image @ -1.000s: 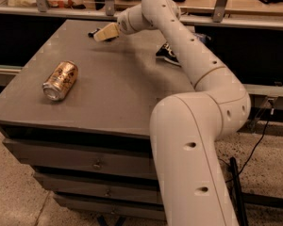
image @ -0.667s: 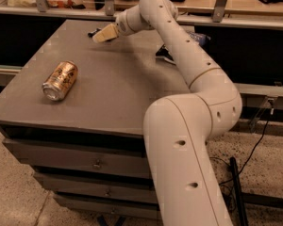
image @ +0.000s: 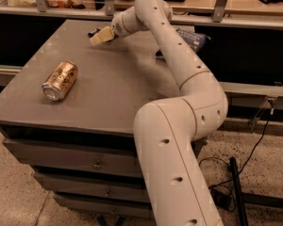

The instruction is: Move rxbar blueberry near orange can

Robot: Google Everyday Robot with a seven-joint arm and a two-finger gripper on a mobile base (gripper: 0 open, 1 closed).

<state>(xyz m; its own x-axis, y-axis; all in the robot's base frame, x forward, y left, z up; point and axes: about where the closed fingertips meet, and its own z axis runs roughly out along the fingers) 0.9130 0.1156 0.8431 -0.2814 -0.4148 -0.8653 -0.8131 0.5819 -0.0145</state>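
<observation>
We see a thick, cream-white, smooth-shelled robot arm [image: 179,140] built of rounded tubular segments that swell into bulbous joints. Small dark round recesses dot its shells in short rows. The arm narrows toward the upper left of the frame, where its pale tan, wedge-shaped gripper [image: 103,36] sits.

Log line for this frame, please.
pincer: far side of table, beside rxbar blueberry | orange can: lying on side, front-left, apart from pincer
</observation>
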